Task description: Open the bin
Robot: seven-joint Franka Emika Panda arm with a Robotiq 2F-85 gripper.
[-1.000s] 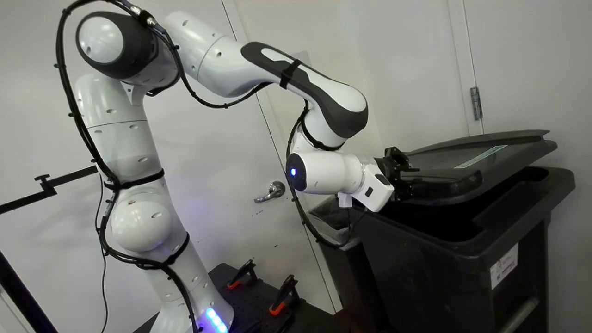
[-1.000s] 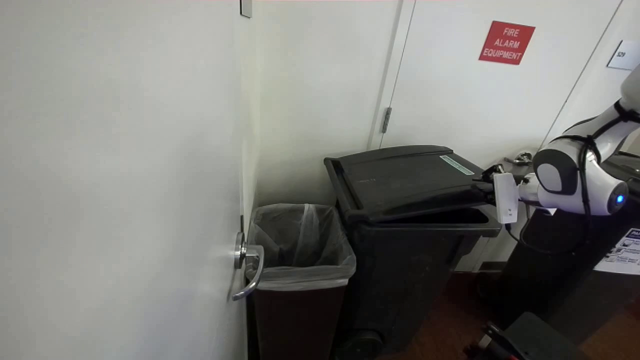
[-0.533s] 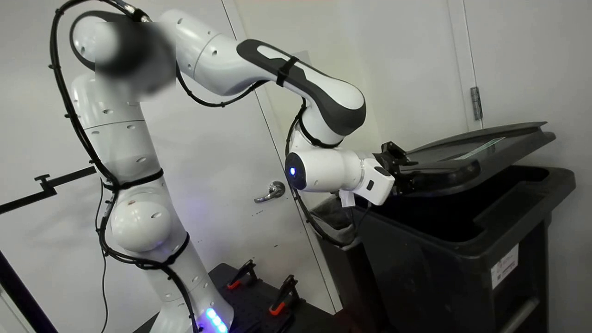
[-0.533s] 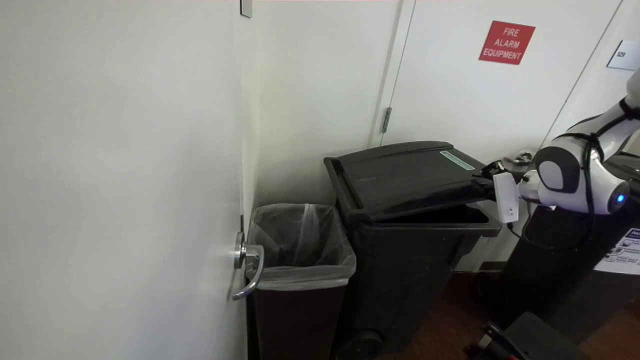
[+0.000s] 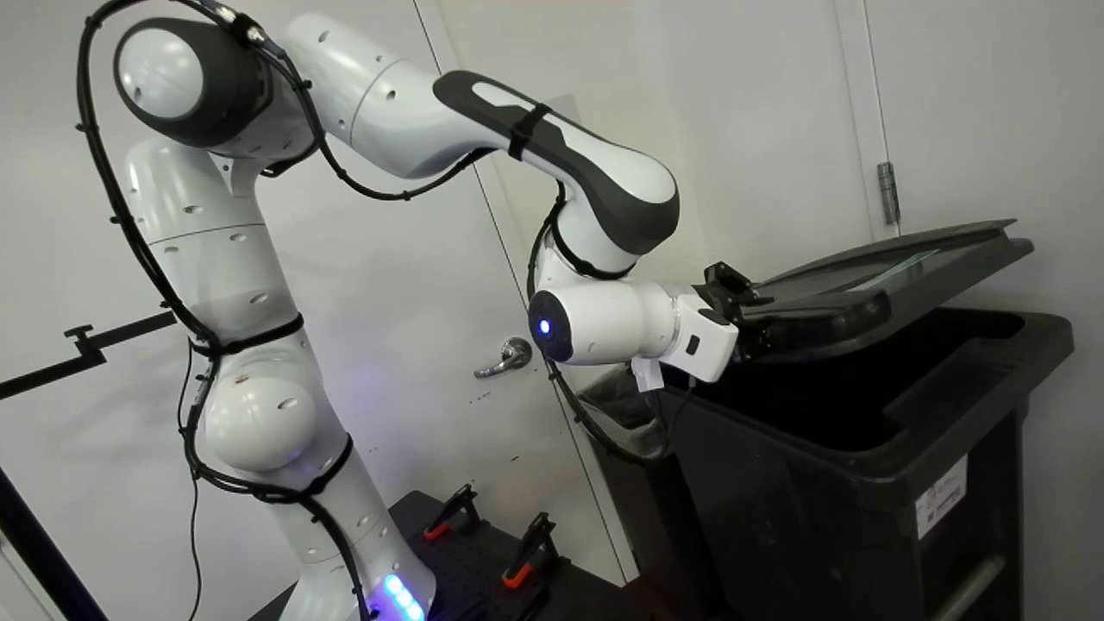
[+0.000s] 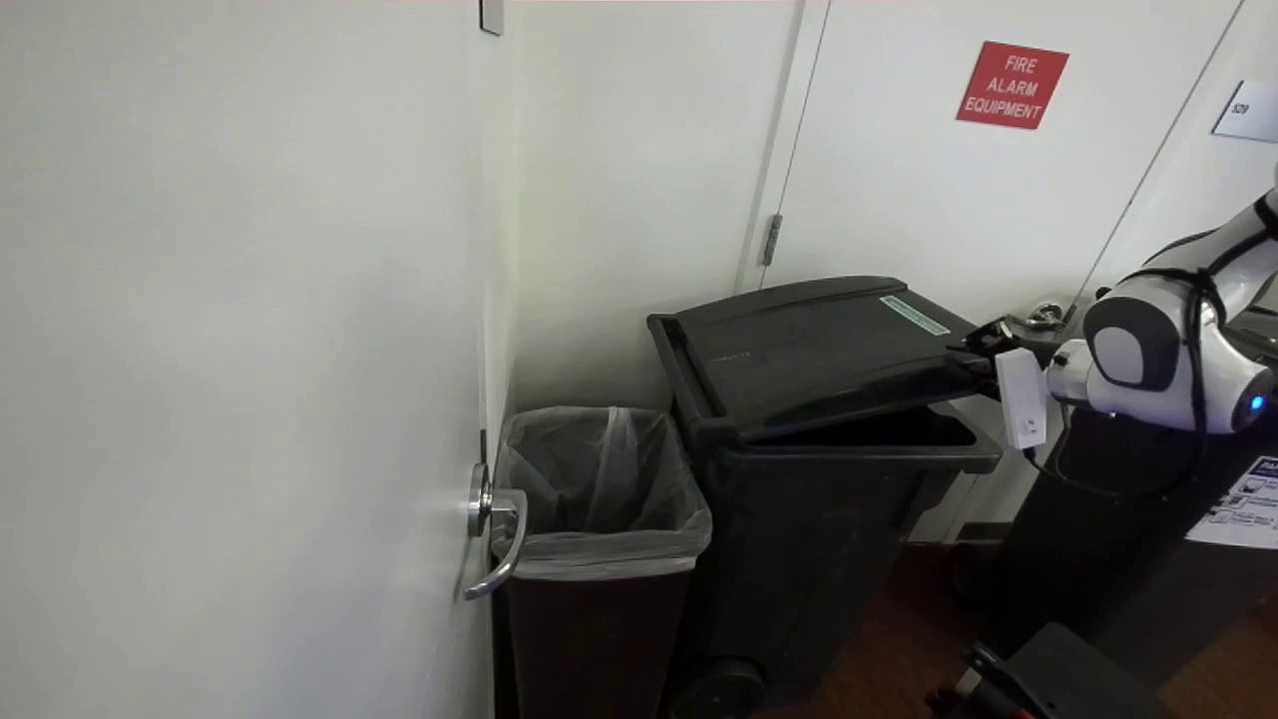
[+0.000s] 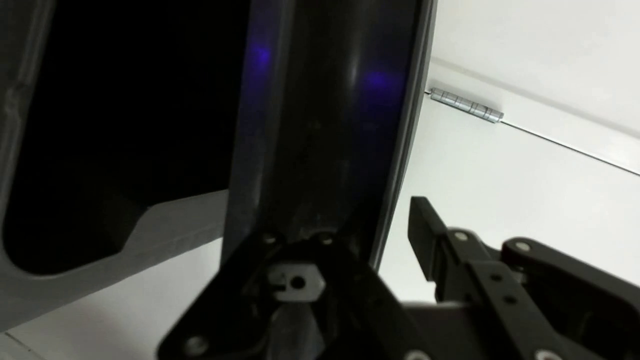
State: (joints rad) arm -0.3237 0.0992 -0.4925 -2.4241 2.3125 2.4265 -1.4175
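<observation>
The bin (image 5: 802, 492) is a large black wheelie bin, and its body also shows in an exterior view (image 6: 789, 559). Its lid (image 5: 849, 280) is tilted up at the front, leaving a dark gap above the rim. The lid carries a green-white sticker (image 6: 915, 315). My gripper (image 5: 755, 319) is at the lid's front lip, with one finger above and the other below, partly hidden by the lip. In the wrist view my gripper (image 7: 362, 237) has its fingers apart. The lid's edge (image 7: 400, 160) runs between them, against or near the lower finger; the upper finger stands clear.
A brown trash can (image 6: 599, 639) with a clear liner stands beside the bin. A door with a handle (image 6: 504, 509) is close by it. Another dark bin (image 6: 1118, 539) stands behind the arm. Clamps (image 5: 535, 552) sit on the robot's black base table. Walls stand behind the bin.
The lid has tilted up further and the gap above the rim has grown. The gripper has risen slightly with it, and the arm's elbow has drawn back a little.
</observation>
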